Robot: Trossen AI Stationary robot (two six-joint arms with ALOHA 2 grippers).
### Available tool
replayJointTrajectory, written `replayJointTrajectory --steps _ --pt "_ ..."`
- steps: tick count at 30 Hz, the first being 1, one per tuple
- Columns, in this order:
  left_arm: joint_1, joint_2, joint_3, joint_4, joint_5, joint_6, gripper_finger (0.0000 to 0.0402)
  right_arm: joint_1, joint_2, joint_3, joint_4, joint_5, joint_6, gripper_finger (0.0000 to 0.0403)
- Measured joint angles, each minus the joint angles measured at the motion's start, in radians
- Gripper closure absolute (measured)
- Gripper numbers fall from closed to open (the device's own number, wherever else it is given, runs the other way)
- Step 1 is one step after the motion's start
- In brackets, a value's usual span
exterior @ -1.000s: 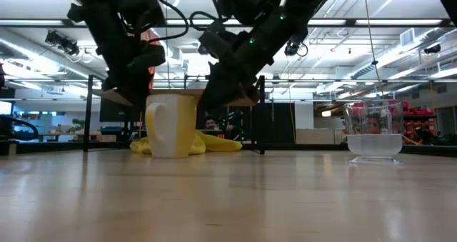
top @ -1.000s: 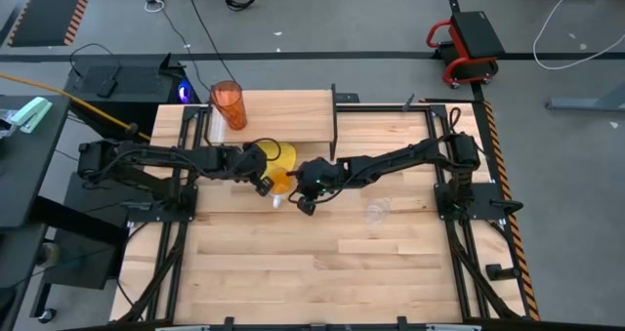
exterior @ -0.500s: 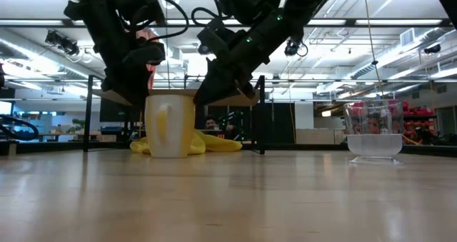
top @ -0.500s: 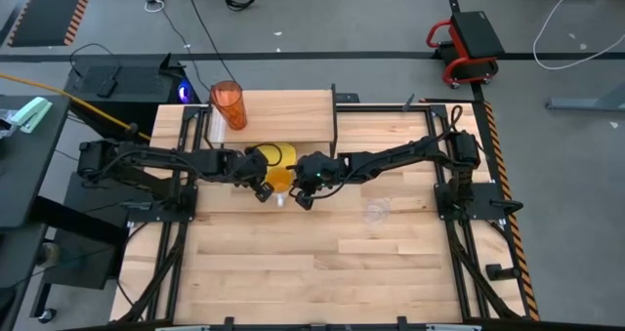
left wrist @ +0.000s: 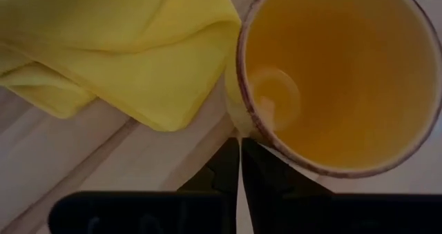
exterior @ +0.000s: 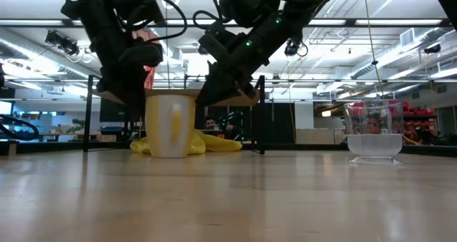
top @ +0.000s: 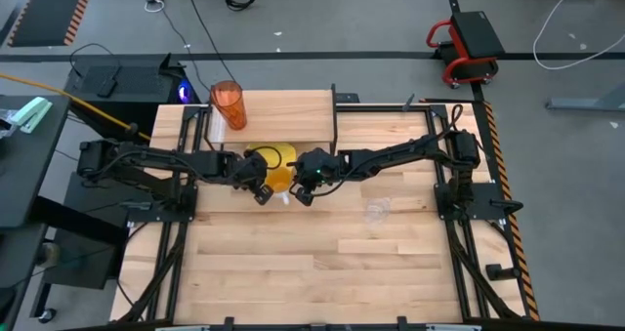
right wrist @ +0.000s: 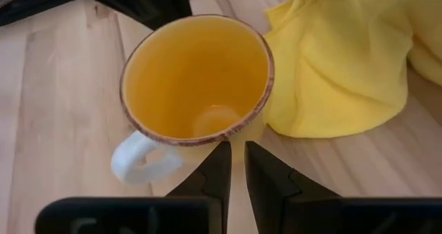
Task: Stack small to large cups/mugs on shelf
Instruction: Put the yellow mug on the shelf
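Note:
The orange mug (top: 279,178) with a white handle (right wrist: 138,161) stands upright on the table in front of the shelf (top: 288,116), next to a yellow cloth (top: 275,154). My left gripper (top: 260,190) is shut at the mug's left side. My right gripper (top: 302,191) is shut at its right side. The tall orange tumbler (top: 229,104) stands on the shelf's left end. The small clear cup (top: 377,211) stands on the table to the right, also plain in the low view (exterior: 373,135). My left gripper (left wrist: 239,166) comes slanting down from the table's left, and its shut fingertips lie against the mug's outer wall just under the rim (left wrist: 235,120). The mug stands on its base on the table. My right gripper (right wrist: 233,166) comes slanting down from the table's right. Its shut fingertips meet the mug's outer wall (right wrist: 238,139) beside the handle.
The yellow cloth (right wrist: 331,68) lies bunched under the shelf's front edge, right behind the mug. The shelf's black legs (top: 335,126) stand close to my right arm. Bare slatted tabletop (top: 312,263) stretches toward the near edge.
The mug has turned about on its base where it stands. Its handle has swung from the left side round to the near side, facing the low camera. My right gripper has moved a little toward the shelf.

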Motion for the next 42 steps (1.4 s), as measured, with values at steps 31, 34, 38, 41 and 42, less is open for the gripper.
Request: replayJointTrajectory --steps 31,34,38,41,42 --pt "0.0 0.001 0.0 -0.024 -0.021 -0.008 0.0378 0.327 -0.08 -0.45 0.673 0.397 -0.175 0.0298" --pt "0.0 0.001 0.0 -0.022 -0.022 -0.008 0.0374 0.274 -0.072 -0.502 0.833 0.265 -0.17 0.0298" --pt "0.0 0.001 0.0 -0.022 -0.022 -0.008 0.0373 0.228 -0.052 -0.491 0.818 0.192 -0.15 0.0298" --pt "0.0 0.001 0.0 -0.017 -0.022 -0.008 0.0378 0.218 -0.047 -0.468 0.823 0.155 -0.163 0.0298" --pt "0.0 0.001 0.0 -0.016 -0.022 -0.008 0.0379 0.218 -0.046 -0.458 0.832 0.15 -0.172 0.0298"
